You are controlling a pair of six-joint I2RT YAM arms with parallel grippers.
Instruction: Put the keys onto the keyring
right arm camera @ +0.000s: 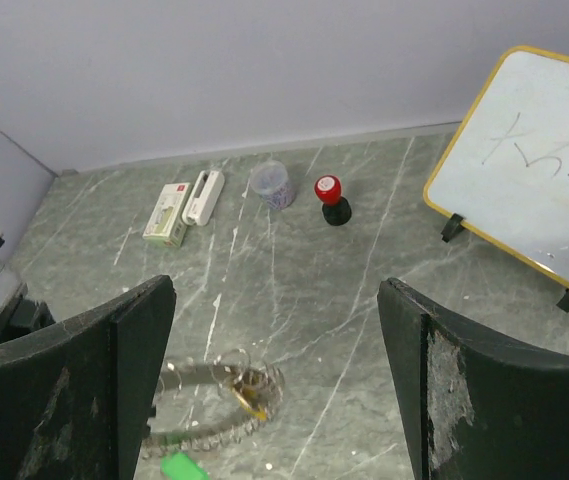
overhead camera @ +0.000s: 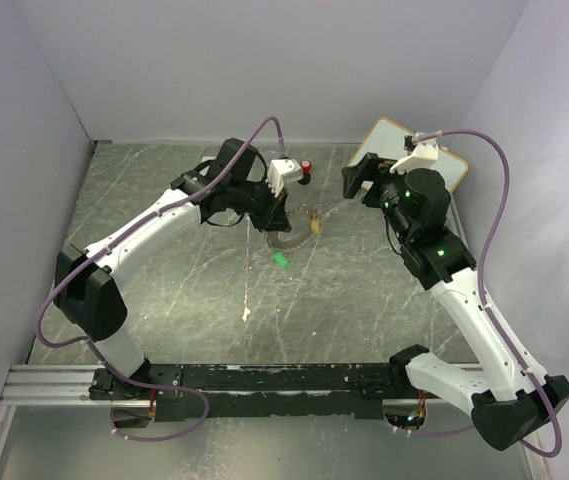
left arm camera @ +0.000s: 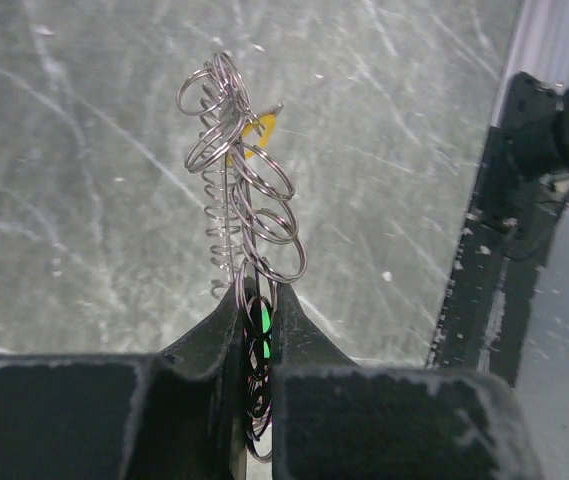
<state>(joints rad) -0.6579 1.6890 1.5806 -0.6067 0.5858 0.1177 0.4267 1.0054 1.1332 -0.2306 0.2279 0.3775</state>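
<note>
Pinching keyring (left arm camera: 254, 220) in left gripper (left arm camera: 257, 330), black jaws pressed together on its rim, ring standing edge-on in the wrist view. Reading ring as a thin silvery wire coil, spring-like, fringed with small round split rings overlapping in a loose chain. Sitting mid-table, slightly far of centre, over grey-green marbled table (overhead camera: 164, 300) with pale veins. Lifted off the table.

Spotting yellow key (left arm camera: 259, 130) on ring's right side, flat head poking out among the split rings. Touching them; threaded or not, cannot tell.

Finding green key (overhead camera: 281, 260) hanging from ring, off the table. Also catching a green glint in the slit between left jaws from wrist view; gripped or only seen through, cannot tell.

Holding right gripper (right arm camera: 276, 290) with jaws fully apart, scuffed matte black, hovering to the far right of ring.

Noting along far wall, left to right: white box (right arm camera: 169, 213), rounded white bar (right arm camera: 204, 197), clear round cup (right arm camera: 272, 185), red-capped black knob (right arm camera: 330, 198). Seeing yellow-framed whiteboard (right arm camera: 524, 170) propped at far right, with faint scribbles.
</note>
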